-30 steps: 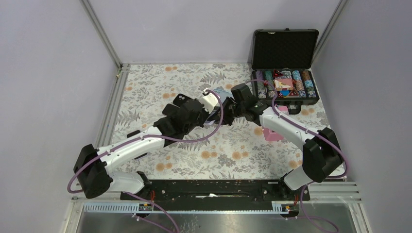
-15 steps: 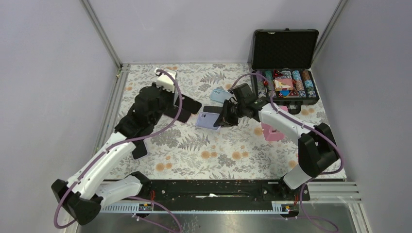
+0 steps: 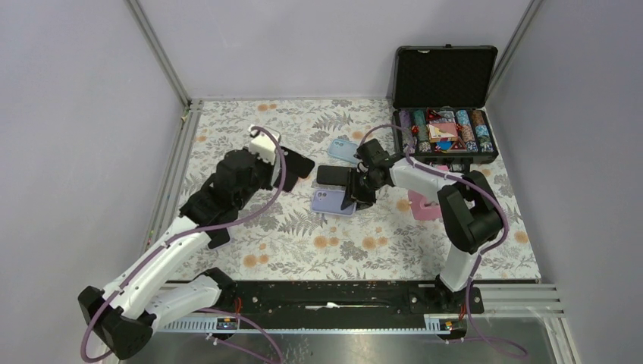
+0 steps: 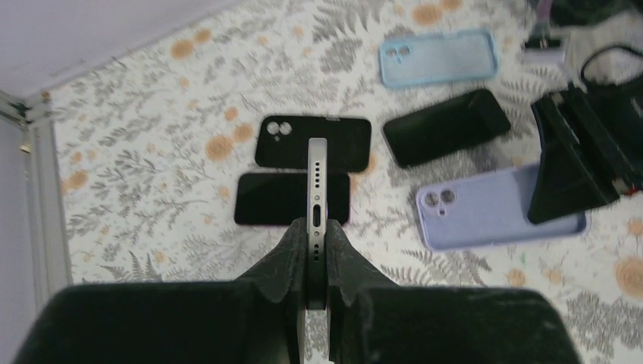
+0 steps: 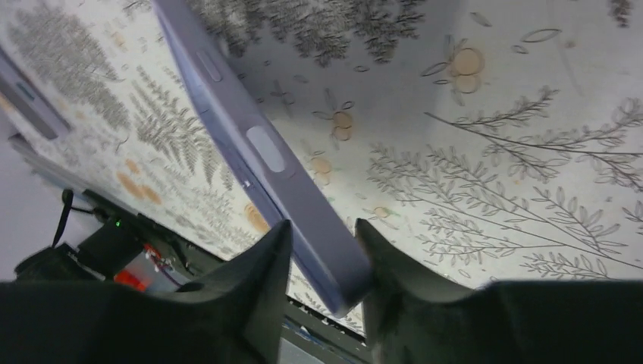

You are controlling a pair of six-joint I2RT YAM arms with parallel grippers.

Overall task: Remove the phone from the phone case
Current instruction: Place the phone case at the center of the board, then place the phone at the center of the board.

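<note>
Floral cloth [image 3: 303, 227] covers table; grey walls. L gripper [image 4: 316, 231] clenched on phone [image 4: 317, 178], held edge-on w/ port end toward wrist cam, up over far-left cloth. Phone is bare, well apart from lilac case [image 3: 327, 201]. Lilac case is tilted up off mid-table, camera cutout at its left end. R gripper [image 5: 322, 225] straddles case's right edge, 1 finger each side; can't tell if pinching or letting go. Under held phone: black case [image 4: 345, 140] and black phone [image 4: 265, 199]. 2nd black phone [image 4: 446, 127] and light-blue case [image 4: 438, 58] further right. Open chip case [image 3: 443, 76] far right.
</note>
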